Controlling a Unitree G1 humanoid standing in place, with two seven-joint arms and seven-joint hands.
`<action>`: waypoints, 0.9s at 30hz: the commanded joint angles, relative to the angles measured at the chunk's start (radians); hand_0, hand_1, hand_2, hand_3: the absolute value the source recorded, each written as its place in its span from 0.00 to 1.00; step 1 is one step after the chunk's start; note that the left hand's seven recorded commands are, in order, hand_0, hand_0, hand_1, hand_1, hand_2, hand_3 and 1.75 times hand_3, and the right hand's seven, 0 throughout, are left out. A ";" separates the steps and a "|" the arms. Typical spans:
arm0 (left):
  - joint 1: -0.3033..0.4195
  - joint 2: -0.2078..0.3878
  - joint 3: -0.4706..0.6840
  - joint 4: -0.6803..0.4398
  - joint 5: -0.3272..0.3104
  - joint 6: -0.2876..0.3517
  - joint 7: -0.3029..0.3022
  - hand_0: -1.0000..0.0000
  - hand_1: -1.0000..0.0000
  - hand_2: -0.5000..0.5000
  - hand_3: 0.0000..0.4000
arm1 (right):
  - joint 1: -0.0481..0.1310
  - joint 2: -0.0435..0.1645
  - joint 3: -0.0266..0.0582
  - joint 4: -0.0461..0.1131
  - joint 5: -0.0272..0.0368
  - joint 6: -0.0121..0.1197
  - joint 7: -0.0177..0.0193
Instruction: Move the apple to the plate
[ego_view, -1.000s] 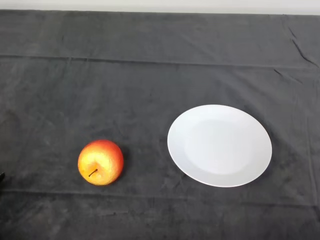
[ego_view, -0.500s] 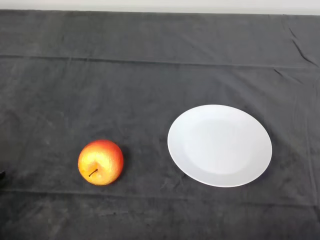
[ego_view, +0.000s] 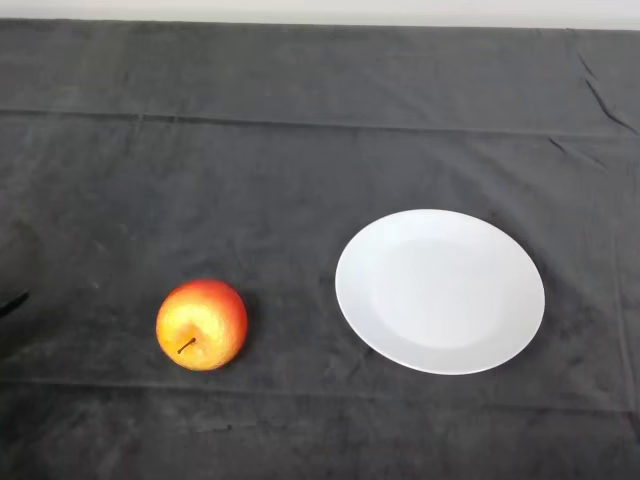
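The counter (ego_view: 300, 170) is covered edge to edge by a dark grey cloth (ego_view: 140, 210) showing faint horizontal creases. A red-and-yellow apple (ego_view: 201, 324) rests directly on the cloth at the near left, stem toward the camera. A white plate (ego_view: 440, 291) lies flat on the cloth at the right, well apart from the apple.

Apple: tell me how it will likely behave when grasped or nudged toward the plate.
The apple is round and lies with its stem facing up toward the camera, so a nudge would probably roll it across the cloth. Its skin looks smooth and glossy, so it may slip in a loose grasp. It looks solid, likely keeping its shape.
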 joint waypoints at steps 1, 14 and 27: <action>0.053 0.055 -0.027 -0.073 0.012 0.037 0.005 1.00 1.00 0.50 0.00 | 0.010 -0.025 -0.0058 -0.017 0.0103 -0.005 0.0017; 0.192 0.003 -0.116 -0.539 0.064 0.290 0.029 1.00 1.00 0.50 0.00 | 0.012 -0.020 -0.0033 -0.028 0.0088 -0.005 -0.0032; 0.246 -0.030 -0.241 -0.724 0.092 0.431 -0.003 1.00 1.00 0.50 0.00 | 0.015 -0.016 -0.0010 -0.039 0.0074 -0.004 -0.0088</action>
